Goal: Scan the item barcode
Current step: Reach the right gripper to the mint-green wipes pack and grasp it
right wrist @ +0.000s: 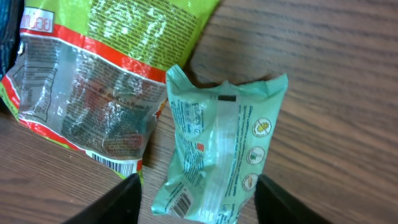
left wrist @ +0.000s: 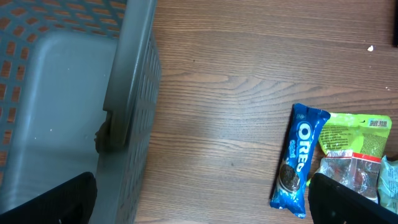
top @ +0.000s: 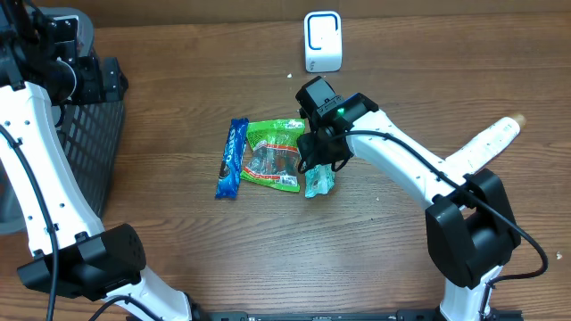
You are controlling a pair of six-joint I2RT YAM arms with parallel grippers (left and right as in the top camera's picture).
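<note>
surface: wooden table [top: 268, 259] | centre: blue Oreo pack [top: 232, 159] lying flat, long side running near to far | just right of it: green bag [top: 272, 156], flat | right again: mint packet [top: 318, 182], touching the bag's right edge | far: white scanner [top: 322, 41], well apart | left edge: mesh basket [top: 89, 143]

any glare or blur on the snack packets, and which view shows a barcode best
Overhead: sharp, evenly lit, print too small to read. Left wrist: the Oreo pack is crisp, the basket near the lens soft. Right wrist: the mint packet has pale sheen on its crinkled film, yet its barcode at lower left shows best.
</note>
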